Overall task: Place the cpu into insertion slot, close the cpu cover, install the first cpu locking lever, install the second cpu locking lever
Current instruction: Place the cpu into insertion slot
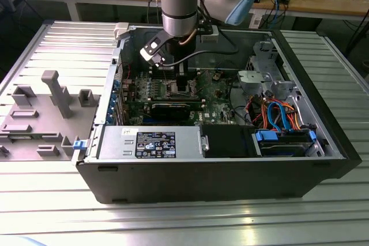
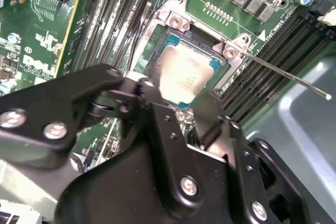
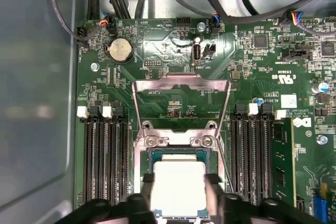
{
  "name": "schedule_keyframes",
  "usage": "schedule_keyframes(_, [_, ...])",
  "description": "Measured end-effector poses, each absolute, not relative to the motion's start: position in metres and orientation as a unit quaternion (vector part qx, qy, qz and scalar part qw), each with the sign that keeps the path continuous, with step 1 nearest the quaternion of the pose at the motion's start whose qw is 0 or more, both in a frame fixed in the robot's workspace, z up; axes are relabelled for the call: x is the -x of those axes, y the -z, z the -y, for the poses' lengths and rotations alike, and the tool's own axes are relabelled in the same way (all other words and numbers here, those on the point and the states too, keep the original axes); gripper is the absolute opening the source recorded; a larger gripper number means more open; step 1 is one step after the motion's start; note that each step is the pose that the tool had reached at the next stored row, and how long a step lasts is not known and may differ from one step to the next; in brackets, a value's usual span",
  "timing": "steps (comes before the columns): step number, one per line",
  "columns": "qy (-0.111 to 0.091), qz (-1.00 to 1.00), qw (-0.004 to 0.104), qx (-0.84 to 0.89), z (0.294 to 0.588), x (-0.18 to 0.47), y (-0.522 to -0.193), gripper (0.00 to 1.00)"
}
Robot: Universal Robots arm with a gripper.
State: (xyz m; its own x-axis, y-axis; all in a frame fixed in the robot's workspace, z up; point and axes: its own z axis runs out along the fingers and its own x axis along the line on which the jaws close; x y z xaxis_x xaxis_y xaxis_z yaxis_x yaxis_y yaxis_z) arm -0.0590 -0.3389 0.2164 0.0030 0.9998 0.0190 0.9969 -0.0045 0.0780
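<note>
The cpu (image 3: 179,184), a silver square, lies in the insertion slot (image 3: 178,152) on the green board, its green edge showing around the metal top. My gripper (image 3: 180,182) is closing on the cpu, with one black finger at each side of it. In the second wrist view the cpu (image 2: 186,72) sits inside the slot's silvery rim (image 2: 176,22), just beyond my gripper (image 2: 181,98). The cpu cover (image 3: 181,84) stands swung open behind the slot. A thin locking lever (image 2: 283,74) sticks out, unlatched. In the exterior view the gripper (image 1: 183,82) reaches down into the open computer case.
Rows of black memory slots (image 3: 105,156) flank the socket on both sides. A long black card (image 1: 173,108) lies across the board near the arm. The case walls (image 1: 202,171), a power supply (image 1: 150,142) and blue cables (image 1: 277,113) surround the board. A grey fixture (image 1: 52,102) stands at the exterior view's left.
</note>
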Motion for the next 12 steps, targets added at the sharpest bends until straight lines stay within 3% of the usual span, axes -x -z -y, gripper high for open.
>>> schedule_keyframes(8, [-0.027,-0.705,0.012,-0.709,0.3389,0.0558,-0.2171,0.11])
schedule_keyframes(12, [-0.026,-0.705,0.010,-0.709,0.3390,0.0556,-0.2171,0.11])
